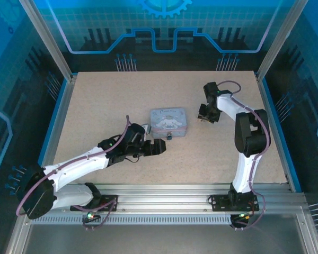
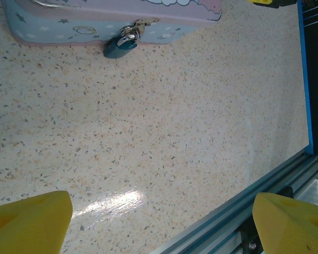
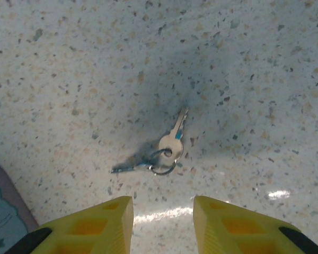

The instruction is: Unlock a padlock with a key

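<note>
1. The left gripper [image 2: 159,225] has its yellow fingers [image 2: 29,222] spread wide, one in each lower corner of the left wrist view. Between them is nothing but the speckled table [image 2: 175,137] and part of the metal rail at its edge.
2. In the upper left of that frame the padlock [image 2: 119,46] hangs from a hasp on the front wall of the pale blue tin [image 2: 69,29]. Its dark body touches the table.
3. The right gripper [image 3: 163,225] shows both fingers along the bottom of the right wrist view. They stand a moderate gap apart and hold nothing.
4. Just above that gap the key [image 3: 173,138] lies flat on the table, silver, with its tip pointing to the upper right. A ring [image 3: 163,165] joins it to a second key [image 3: 128,164], which points left in shadow.
5. In the top view the left gripper sits near the padlock, to its lower left, at the tin's lower edge. The right gripper is to the right of the tin, apart from it.
</note>
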Robot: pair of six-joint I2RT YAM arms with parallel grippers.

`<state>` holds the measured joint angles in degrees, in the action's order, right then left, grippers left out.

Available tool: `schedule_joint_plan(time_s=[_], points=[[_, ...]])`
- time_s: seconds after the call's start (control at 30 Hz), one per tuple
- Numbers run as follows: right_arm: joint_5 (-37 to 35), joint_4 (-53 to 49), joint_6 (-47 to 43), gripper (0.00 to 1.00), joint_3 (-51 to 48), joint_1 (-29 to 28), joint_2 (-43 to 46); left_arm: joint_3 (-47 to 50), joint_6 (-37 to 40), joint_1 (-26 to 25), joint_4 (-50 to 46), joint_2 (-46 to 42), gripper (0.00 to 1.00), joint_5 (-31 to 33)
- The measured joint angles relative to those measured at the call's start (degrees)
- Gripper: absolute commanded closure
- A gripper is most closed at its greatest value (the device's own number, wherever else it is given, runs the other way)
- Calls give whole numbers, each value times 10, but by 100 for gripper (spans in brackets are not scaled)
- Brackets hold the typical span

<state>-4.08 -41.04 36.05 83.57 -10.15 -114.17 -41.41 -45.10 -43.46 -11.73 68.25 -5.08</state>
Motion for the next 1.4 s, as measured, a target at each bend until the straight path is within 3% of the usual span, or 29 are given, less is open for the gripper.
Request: schedule_joint_plan(time_s=[0.53, 1.0, 1.2, 1.4], points=[[36, 34, 39, 64, 4, 20, -38, 14, -15, 0, 5, 0, 10, 4], [56, 54, 52, 99, 4, 21, -45, 30, -19, 0, 17, 0, 10, 4], [63, 74, 47, 100, -19, 21, -30, 35, -28, 0, 20, -1, 10, 7], [80, 80, 30, 100, -108, 21, 76, 38, -30, 0, 28, -15, 10, 15]])
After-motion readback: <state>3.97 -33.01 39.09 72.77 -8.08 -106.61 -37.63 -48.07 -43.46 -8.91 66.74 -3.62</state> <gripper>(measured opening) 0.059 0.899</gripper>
